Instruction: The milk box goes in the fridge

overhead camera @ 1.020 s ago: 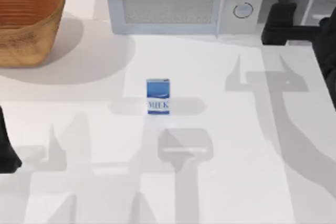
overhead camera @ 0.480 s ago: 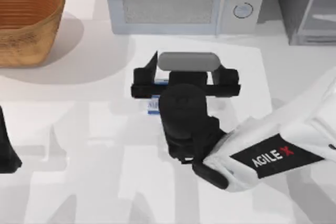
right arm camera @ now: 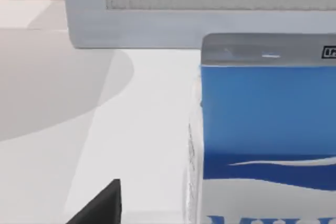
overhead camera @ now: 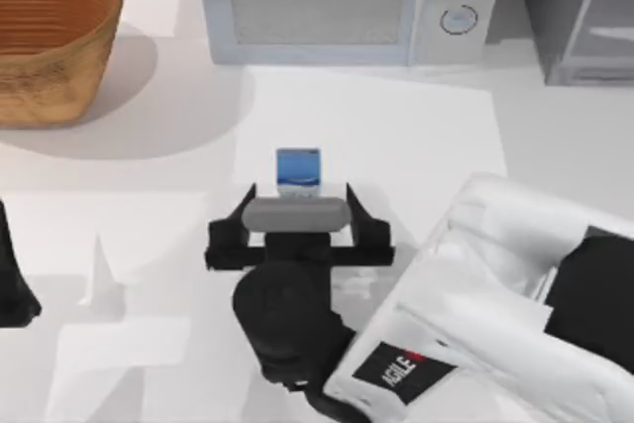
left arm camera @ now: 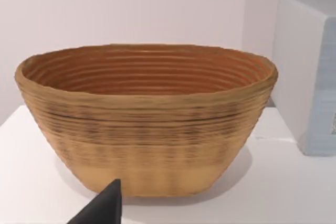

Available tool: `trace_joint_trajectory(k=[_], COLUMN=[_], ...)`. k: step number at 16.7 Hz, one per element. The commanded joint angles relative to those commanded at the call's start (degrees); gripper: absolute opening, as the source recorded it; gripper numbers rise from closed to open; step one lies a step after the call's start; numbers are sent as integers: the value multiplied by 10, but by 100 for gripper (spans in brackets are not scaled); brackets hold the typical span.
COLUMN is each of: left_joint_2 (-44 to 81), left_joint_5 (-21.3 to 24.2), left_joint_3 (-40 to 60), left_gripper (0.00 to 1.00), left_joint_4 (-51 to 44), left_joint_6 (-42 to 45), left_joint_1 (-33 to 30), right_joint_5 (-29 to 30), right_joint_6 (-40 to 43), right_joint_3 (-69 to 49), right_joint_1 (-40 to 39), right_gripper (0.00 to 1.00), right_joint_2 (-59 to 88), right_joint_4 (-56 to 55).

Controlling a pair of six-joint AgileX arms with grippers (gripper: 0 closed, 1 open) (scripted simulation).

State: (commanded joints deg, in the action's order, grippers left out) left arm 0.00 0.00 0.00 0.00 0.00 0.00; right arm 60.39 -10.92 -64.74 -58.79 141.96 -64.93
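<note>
The milk box, a small blue carton with a white band, stands upright at the middle of the table. My right gripper is open just in front of it. Its two black fingertips flank the carton's near side without touching it. In the right wrist view the milk box looms close, with one dark fingertip off to its side. The fridge, a dark grey cabinet with a light grey door frame, stands at the back right. My left gripper is parked at the table's left edge, one fingertip showing.
A pale microwave with two round dials stands at the back, behind the carton. A woven basket sits at the back left, and the left wrist view looks straight at the basket. My right arm's white body covers the front right.
My right arm swung in from the back right, passed over the carton, then drew back toward the table's front. The carton shows again and has not moved.
</note>
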Motion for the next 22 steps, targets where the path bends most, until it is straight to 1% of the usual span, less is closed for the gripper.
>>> trace_joint_trajectory(k=[5, 12, 16, 22], left_joint_2=[0, 0, 0, 0], left_joint_5=[0, 0, 0, 0], left_joint_3=[0, 0, 0, 0], left_gripper=[100, 100, 100, 100], left_joint_4=[0, 0, 0, 0], left_joint_6=[0, 0, 0, 0], left_joint_1=[0, 0, 0, 0], right_joint_5=[-2, -52, -55, -55], right_joint_6=[1, 20, 21, 21], right_joint_3=[0, -76, -81, -81], right_joint_1=[4, 53, 57, 57], right_gripper=[100, 100, 100, 55], right_joint_2=[0, 38, 41, 41], right_joint_4=[2, 20, 21, 21])
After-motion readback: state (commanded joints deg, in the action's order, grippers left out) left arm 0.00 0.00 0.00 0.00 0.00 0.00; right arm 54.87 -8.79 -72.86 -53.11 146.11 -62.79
